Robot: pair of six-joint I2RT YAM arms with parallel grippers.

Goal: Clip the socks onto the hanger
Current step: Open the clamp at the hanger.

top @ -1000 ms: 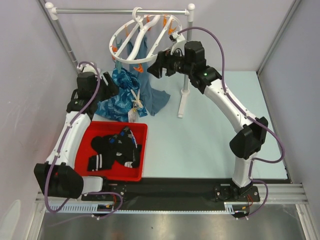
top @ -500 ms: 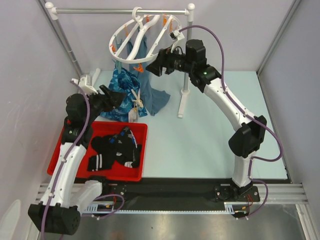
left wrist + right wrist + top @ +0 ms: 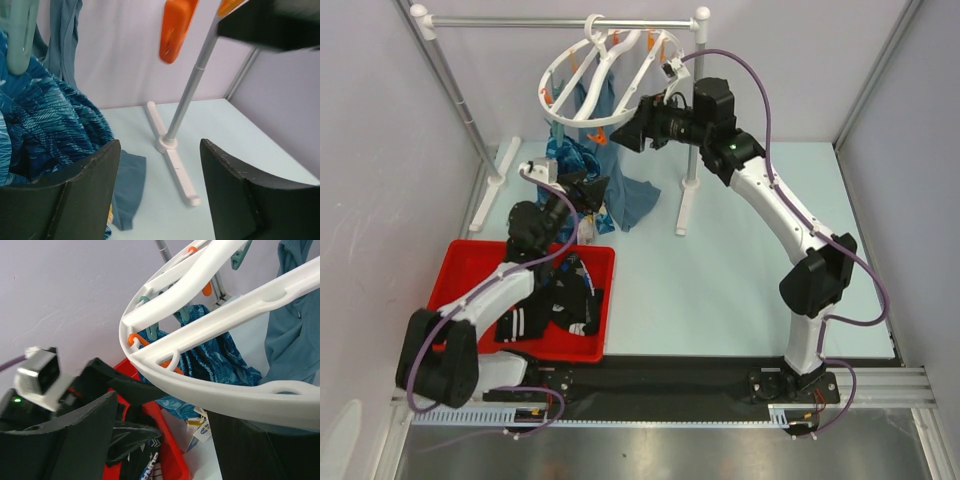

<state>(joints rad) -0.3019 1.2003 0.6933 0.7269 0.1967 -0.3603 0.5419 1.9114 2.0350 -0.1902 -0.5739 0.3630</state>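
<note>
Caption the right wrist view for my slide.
Open right pincer at the hanger rim; socks in the red bin below.

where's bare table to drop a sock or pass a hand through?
Biggest bare patch: table between the red bin, the rail stand's foot and the right arm. A second strip runs from that arm to the right wall. Crowded: back-left, where blue cloth and hanger bunch; bin holds the socks.
</note>
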